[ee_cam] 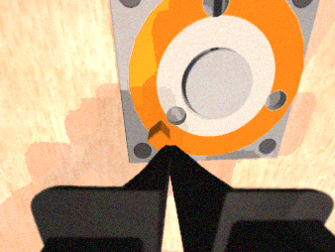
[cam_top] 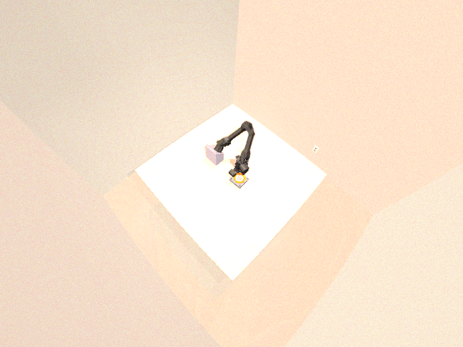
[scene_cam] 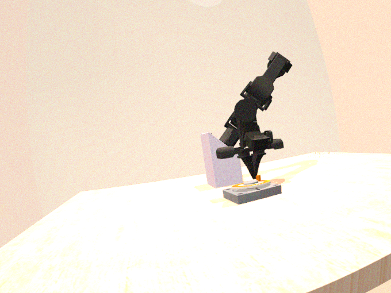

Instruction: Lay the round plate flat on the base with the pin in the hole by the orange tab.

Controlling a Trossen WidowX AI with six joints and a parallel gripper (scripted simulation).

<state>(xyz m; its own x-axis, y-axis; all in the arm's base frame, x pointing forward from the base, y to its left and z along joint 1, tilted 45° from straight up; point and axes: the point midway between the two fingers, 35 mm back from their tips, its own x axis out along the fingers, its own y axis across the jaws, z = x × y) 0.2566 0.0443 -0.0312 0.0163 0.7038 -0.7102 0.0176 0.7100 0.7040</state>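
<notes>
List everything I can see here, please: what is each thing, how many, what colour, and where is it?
Table: one, pale wood, under everything.
Base: one, grey, square, on the table.
Round plate: one, orange with a white centre, on the base.
Post: one, grey, in the plate's middle.
Orange tab: one, at the plate's rim, nearest the fingertips.
Block: one, lilac, wedge-shaped, behind the base.
Arm: one, black, bent over the plate.
Gripper: one, black, shut, empty, tips right by the tab.
</notes>
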